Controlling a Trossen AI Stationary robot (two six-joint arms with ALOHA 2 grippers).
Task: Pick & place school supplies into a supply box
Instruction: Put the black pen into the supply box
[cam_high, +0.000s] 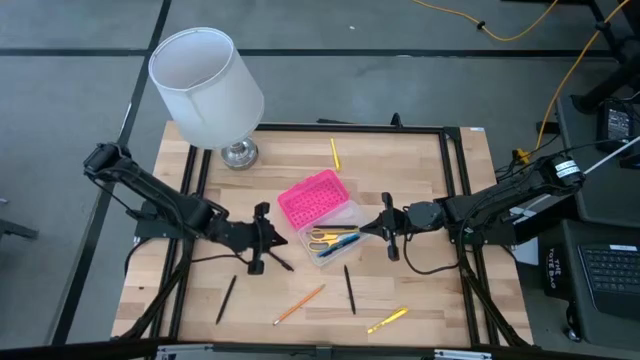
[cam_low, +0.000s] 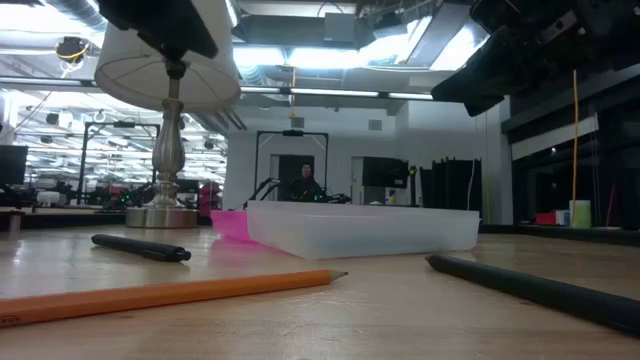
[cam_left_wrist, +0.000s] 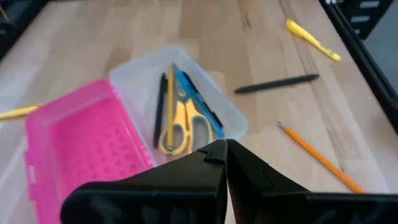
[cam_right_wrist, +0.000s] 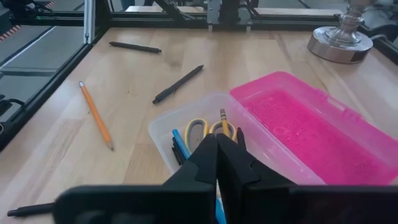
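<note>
The supply box (cam_high: 322, 214) lies open mid-surface (cam_high: 420, 300), holding scissors (cam_high: 322, 238), pens and a pencil. The left hand (cam_high: 268, 240) and right hand (cam_high: 385, 228) flank it, each pressed together, pinching nothing. An orange pencil (cam_high: 300, 303) and 3 black pens (cam_high: 350, 289) lie nearby.

Supply box (cam_high: 343, 215) is seen open mid-table: clear base, hot-pink ribbed lid (cam_high: 310, 197) folded back flat. Yellow-handled scissors (cam_high: 322, 238), a blue pen (cam_left_wrist: 198, 102) & a pencil are laid inside. Still on the table: orange pencil (cam_high: 300, 303), 3 black pens (cam_high: 349, 289) (cam_high: 226, 299), yellow pen (cam_high: 388, 319) near front, yellow pencil (cam_high: 335, 153) behind box.
</note>
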